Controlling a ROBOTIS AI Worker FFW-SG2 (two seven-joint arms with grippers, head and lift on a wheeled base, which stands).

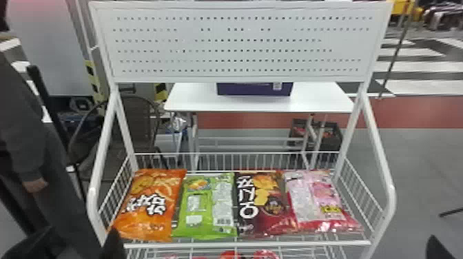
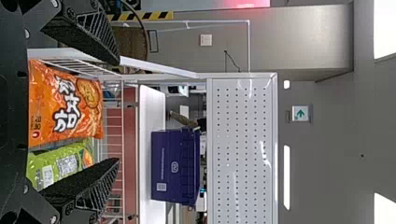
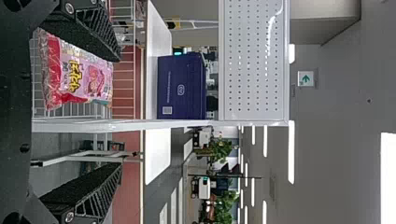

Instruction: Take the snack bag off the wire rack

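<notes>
Beyond the left pincer (image 1: 78,237), its fingers apart, lies the orange snack bag (image 1: 148,220); beyond the right pincer (image 1: 436,248), also spread, the pink snack bag (image 1: 303,206)

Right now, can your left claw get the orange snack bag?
Probably yes. My left claw is open, with the orange snack bag ahead of it and nothing on top. It might have to clear the rack's front bar, though.

The site is an indoor hall with a shop-type display: rack (image 1: 241,244), snack bags (image 1: 148,224), striped floor (image 1: 420,65), ceiling lights (image 3: 291,151).
</notes>
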